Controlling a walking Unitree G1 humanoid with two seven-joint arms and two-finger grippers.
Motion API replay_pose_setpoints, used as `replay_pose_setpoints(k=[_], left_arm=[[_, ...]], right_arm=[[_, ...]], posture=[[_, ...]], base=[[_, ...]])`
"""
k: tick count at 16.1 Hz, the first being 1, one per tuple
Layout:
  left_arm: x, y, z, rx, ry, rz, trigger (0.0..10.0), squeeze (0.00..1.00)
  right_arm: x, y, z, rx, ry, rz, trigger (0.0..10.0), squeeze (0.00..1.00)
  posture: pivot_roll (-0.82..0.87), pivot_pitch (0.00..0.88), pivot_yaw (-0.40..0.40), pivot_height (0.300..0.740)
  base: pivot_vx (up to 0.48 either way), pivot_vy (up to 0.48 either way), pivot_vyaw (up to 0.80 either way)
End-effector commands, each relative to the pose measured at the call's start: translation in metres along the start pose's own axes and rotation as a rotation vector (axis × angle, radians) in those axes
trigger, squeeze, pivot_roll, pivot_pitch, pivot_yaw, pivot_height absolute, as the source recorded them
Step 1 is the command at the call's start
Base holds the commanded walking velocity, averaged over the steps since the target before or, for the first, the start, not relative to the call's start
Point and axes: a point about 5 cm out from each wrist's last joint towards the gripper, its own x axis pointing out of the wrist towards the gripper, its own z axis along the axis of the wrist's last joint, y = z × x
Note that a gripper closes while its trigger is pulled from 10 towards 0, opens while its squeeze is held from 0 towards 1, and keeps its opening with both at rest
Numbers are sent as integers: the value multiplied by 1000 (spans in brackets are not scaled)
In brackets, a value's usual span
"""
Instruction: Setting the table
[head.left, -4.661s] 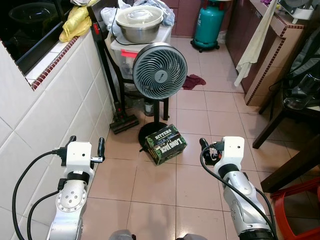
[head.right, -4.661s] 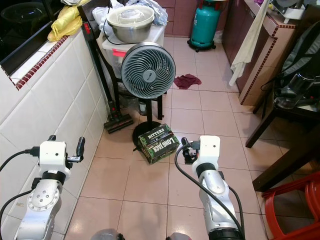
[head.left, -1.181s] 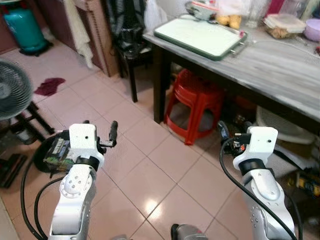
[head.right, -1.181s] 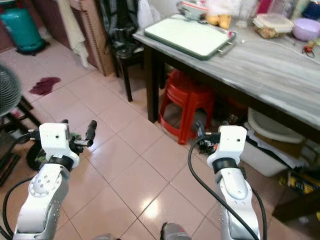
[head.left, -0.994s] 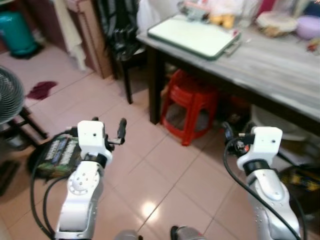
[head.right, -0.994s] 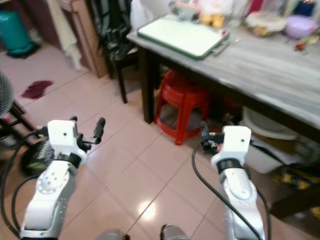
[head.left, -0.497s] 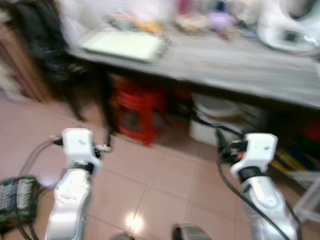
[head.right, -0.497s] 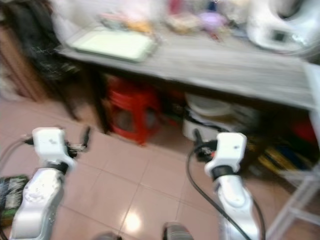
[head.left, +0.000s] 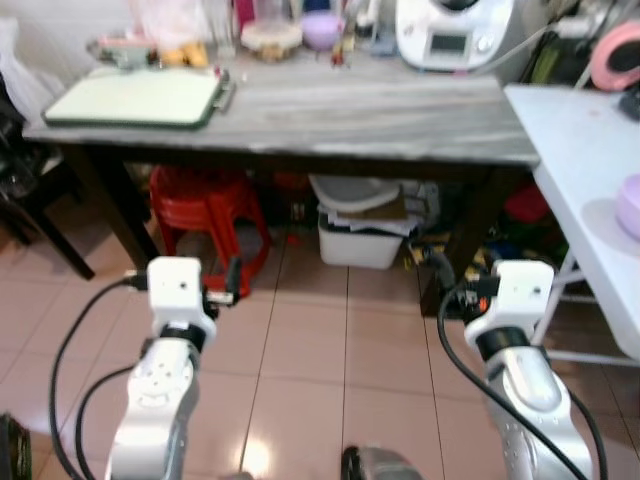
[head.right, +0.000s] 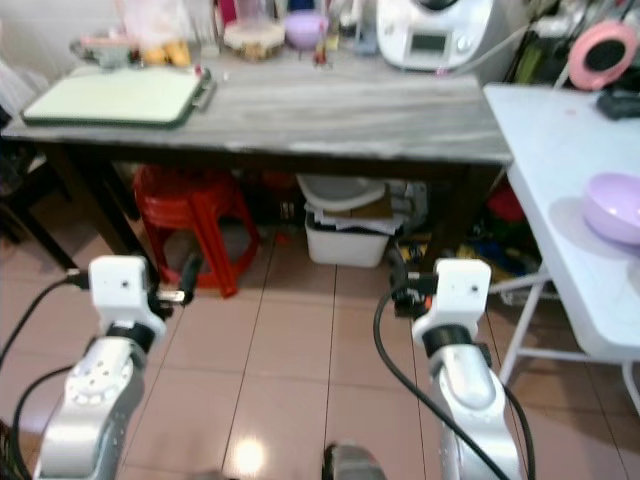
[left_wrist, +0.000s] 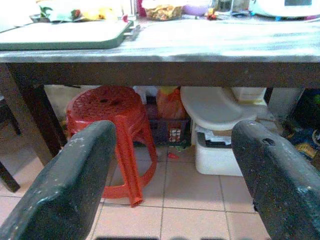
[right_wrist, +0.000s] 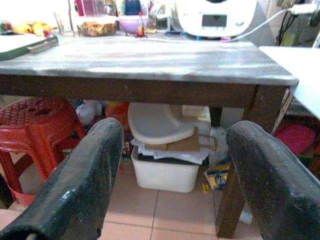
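The grey surface (head.left: 400, 110) lies straight ahead of and slightly below both tools, its long axis running left-right across the view, w/ tiled floor between it and the robot; nothing is within reach yet. The left tool (left_wrist: 170, 175) is held wide open & empty, aimed under the surface edge at a red stool (left_wrist: 107, 107). The right tool (right_wrist: 167, 170) is likewise wide open & empty, aimed at a white bin (right_wrist: 165, 172) below the surface. Both are carried low, at about the same distance from the edge, so neither arm is clearly nearer; the left faces the tray end, the right the appliance end. What is to be set is not given by the task; candidates are judged to be the items along the far edge. Counted on the surface: 1 green tray (head.left: 135, 97) at the left end, 1 white appliance (head.left: 452, 30) at the right end, 1 purple bowl (head.left: 322, 27) and 1 round container (head.left: 271, 35) between them; the small bottles & food near them are too small to count. A 2nd, white surface (head.right: 560, 150) adjoins on the right, carrying 1 purple bowl (head.right: 617, 205) & 1 pink roll (head.right: 603, 52). The next move is judged to call for a closer approach first.
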Motion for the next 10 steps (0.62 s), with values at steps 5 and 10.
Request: replay_pose_setpoints(k=[5, 10], left_arm=[[2, 2, 7, 5, -17, -3, 10000, 0], [-1, 3, 7, 7, -9, -10, 10000, 0]], right_arm=[[3, -2, 9, -37, -32, -3, 10000, 0], [5, 3, 3, -78, -9, -26, 10000, 0]], posture=[[-12, 78, 38, 740], [-1, 79, 46, 740]], base=[[0, -480, 0], [0, -192, 0]])
